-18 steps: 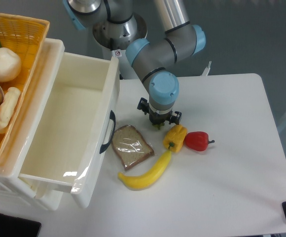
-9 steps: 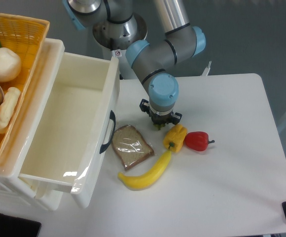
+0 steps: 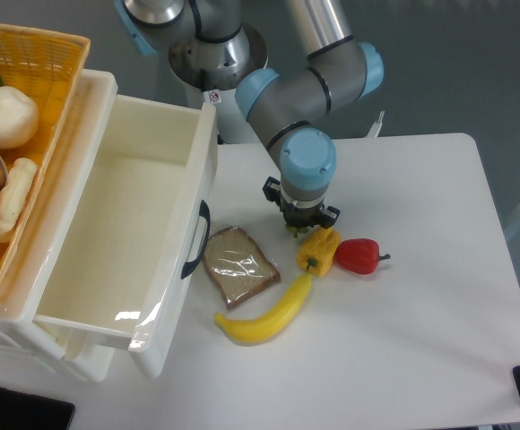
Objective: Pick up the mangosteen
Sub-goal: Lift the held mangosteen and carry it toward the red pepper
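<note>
My gripper (image 3: 301, 221) points straight down over the table, just above and left of the yellow bell pepper (image 3: 319, 250). Its black fingers show on both sides below the wrist. Only a bit of green leaf of the mangosteen (image 3: 293, 232) shows under the gripper's lower edge; its dark body is hidden by the gripper. The leaf stays with the gripper as it moves, so the gripper appears shut on the mangosteen.
A red bell pepper (image 3: 359, 256) lies right of the yellow one. A banana (image 3: 269, 314) and a wrapped bread slice (image 3: 238, 267) lie in front. An open white drawer (image 3: 130, 233) stands at the left, with a yellow basket (image 3: 36, 54) of food behind it.
The gripper has shifted a little to the right and slightly toward the yellow pepper, and the green leaf under it has moved along with it.
</note>
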Action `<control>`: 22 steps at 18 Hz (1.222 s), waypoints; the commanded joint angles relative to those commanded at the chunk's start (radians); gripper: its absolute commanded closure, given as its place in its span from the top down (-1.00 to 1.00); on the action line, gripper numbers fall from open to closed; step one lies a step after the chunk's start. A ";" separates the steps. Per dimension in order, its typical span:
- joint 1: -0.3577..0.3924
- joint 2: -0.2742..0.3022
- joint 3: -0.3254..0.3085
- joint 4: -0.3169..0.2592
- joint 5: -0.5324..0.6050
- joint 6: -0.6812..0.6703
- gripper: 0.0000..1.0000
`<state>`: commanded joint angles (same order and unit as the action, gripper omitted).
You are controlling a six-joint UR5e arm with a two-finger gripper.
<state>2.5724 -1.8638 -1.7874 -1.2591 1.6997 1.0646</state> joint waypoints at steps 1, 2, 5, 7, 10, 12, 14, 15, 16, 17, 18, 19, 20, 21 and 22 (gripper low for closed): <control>0.008 0.000 0.026 -0.020 -0.017 0.000 -0.66; 0.011 0.000 0.046 -0.025 -0.034 0.000 -0.66; 0.017 -0.002 0.085 -0.020 -0.060 -0.002 -0.66; 0.026 -0.006 0.115 -0.014 -0.087 -0.002 -0.68; 0.034 -0.023 0.195 -0.011 -0.123 -0.002 -0.86; 0.034 -0.047 0.238 0.001 -0.123 0.009 -0.98; 0.034 -0.069 0.281 0.012 -0.126 0.069 -1.00; 0.034 -0.078 0.296 0.015 -0.126 0.113 -1.00; 0.034 -0.081 0.310 0.018 -0.130 0.155 -1.00; 0.035 -0.084 0.319 0.024 -0.144 0.181 -1.00; 0.046 -0.086 0.327 0.024 -0.161 0.195 -1.00; 0.057 -0.084 0.332 0.023 -0.167 0.207 -1.00; 0.058 -0.084 0.333 0.023 -0.169 0.230 -1.00; 0.060 -0.083 0.333 0.023 -0.169 0.259 -1.00; 0.061 -0.077 0.333 0.021 -0.169 0.277 -1.00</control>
<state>2.6338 -1.9405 -1.4542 -1.2379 1.5309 1.3420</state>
